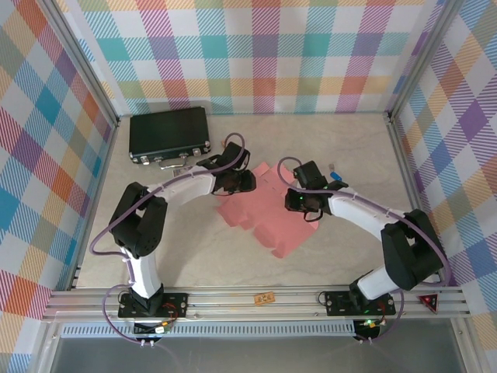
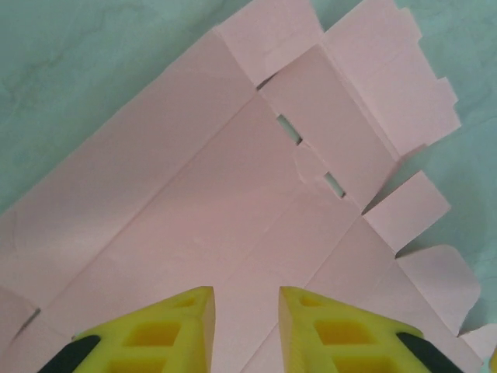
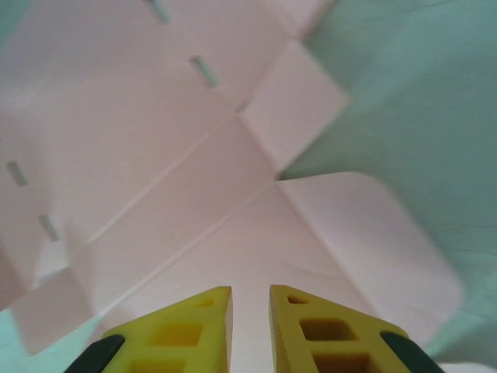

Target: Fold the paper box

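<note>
Both arms (image 1: 182,186) arch over the paper box (image 1: 268,225), left and right fingers (image 2: 167,334) (image 3: 186,330) slightly parted.

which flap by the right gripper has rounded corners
The big flap at lower right in the right wrist view; the smaller flap above it is square-cornered.

salmon-pink paper box (image 1: 264,219), black hard case (image 1: 169,134), multicoloured plaid walls (image 1: 256,54), pale marbled table (image 1: 194,249), small tan block (image 1: 264,298)
</note>
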Controlling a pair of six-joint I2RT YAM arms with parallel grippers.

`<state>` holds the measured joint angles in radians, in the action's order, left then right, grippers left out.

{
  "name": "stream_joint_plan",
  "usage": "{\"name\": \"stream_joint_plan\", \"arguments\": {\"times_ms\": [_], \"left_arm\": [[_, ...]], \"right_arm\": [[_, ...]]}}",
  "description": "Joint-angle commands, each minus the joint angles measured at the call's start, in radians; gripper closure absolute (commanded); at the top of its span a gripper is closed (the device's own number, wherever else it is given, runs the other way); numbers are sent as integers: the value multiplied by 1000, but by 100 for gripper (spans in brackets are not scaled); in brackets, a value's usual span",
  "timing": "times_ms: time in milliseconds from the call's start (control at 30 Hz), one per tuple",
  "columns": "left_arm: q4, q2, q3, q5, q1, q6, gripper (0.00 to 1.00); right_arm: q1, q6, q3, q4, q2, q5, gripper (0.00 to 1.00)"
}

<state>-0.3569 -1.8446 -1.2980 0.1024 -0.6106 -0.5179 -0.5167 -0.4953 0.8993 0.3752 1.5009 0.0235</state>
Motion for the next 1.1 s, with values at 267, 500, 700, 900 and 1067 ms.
{"name": "stream_joint_plan", "arguments": {"times_ms": [267, 500, 700, 900, 1067], "left_arm": [[54, -33, 116, 10, -29, -98, 88], [32, -145, 36, 13, -26, -10, 90], [10, -214, -69, 58, -25, 67, 90], [-19, -230, -136, 104, -25, 114, 87], [-51, -169, -160, 114, -23, 123, 84]], "right_arm": [[-31, 70, -136, -13, 40, -149, 82], [-112, -15, -207, -54, 59, -175, 82], [-193, -111, -232, -126, 59, -219, 82], [-262, -179, -208, -176, 44, -234, 82], [-263, -170, -158, -123, -29, -152, 81]]}}
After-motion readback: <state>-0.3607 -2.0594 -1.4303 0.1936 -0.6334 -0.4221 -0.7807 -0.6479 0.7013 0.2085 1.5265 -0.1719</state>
